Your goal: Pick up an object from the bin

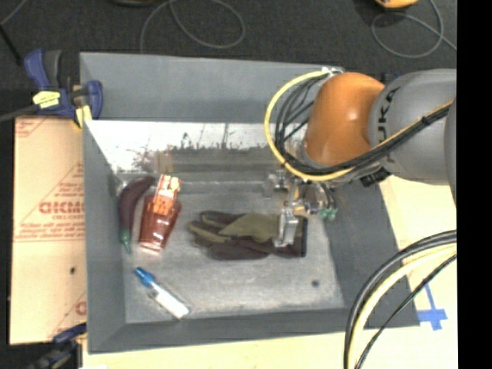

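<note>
Status: pick not yet made. The gripper (287, 233) is low inside the bin (104, 229), at about 3 o'clock from the bin's middle, at the right end of a dark and olive glove (231, 231) lying flat across the centre. Its opening, wide or narrow, cannot be told, nor whether it touches the glove. The glove rests on the floor, unlifted.

At 9 o'clock lie a purple aubergine (131, 202) and a red-orange bottle (159, 217), and at 7 o'clock a white marker (163, 293), all well apart from the gripper.

Remaining, by my judgement: grip and lift.
</note>
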Available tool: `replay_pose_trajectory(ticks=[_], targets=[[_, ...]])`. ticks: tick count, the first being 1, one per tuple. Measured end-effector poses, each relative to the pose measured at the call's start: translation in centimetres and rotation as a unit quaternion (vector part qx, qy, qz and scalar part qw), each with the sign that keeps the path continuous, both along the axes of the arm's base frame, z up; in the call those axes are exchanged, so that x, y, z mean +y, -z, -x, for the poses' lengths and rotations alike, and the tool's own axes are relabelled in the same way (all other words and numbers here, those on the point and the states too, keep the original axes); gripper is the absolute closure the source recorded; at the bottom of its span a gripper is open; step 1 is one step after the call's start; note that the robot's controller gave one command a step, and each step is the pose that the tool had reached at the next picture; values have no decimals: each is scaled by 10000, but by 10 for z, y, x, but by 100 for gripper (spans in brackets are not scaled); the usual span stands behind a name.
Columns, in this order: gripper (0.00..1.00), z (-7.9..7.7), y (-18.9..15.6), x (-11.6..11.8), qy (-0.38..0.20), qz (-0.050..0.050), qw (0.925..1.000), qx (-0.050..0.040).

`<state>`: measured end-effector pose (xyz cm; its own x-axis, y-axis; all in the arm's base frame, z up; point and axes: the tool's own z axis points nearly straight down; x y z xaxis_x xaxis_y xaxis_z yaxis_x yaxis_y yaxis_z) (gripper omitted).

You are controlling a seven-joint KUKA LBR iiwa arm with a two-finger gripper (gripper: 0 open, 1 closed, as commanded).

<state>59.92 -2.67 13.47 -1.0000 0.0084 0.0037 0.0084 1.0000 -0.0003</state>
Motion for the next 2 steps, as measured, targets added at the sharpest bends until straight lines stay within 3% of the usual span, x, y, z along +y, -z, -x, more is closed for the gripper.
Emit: replay_pose_trajectory(ticks=[1, 2], targets=[[0, -1, -5, 0, -1, 1, 10000, -36], [0, -9, 32, 14, 150, 1, 9999, -63]])
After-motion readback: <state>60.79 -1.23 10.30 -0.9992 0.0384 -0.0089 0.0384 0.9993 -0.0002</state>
